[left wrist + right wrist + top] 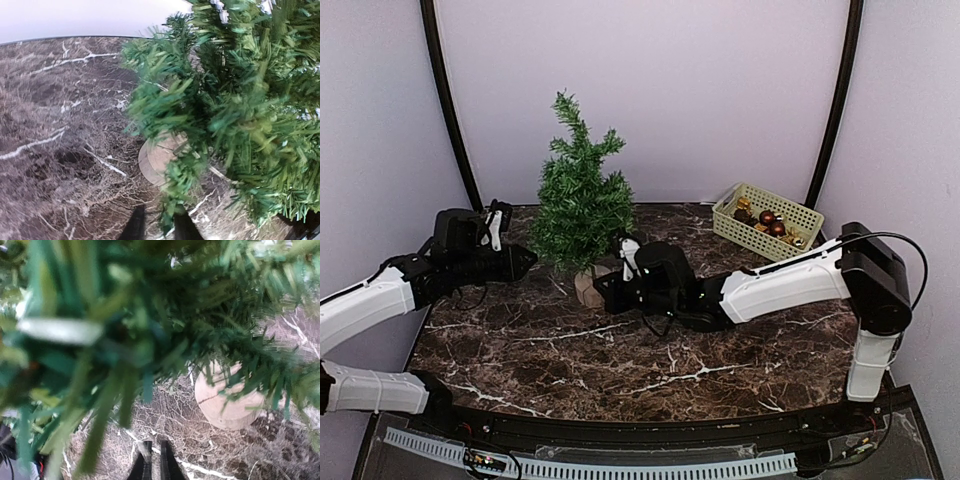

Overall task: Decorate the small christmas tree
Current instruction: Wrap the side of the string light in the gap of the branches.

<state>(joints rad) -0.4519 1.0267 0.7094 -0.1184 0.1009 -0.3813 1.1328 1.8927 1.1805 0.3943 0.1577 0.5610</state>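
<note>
Standing upright, tip up: tree (580, 205) | left end effector (159, 226) narrow (right end effector (154, 460) closed)

No text, label, brand, number or sign can be read in any view, whether on the small christmas tree (582, 205), the yellow basket (800, 213) or the dark marble table (620, 352).

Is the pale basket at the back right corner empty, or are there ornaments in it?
Not empty. The top view shows the basket holding several small red and gold balls, spread along most of its length.
</note>
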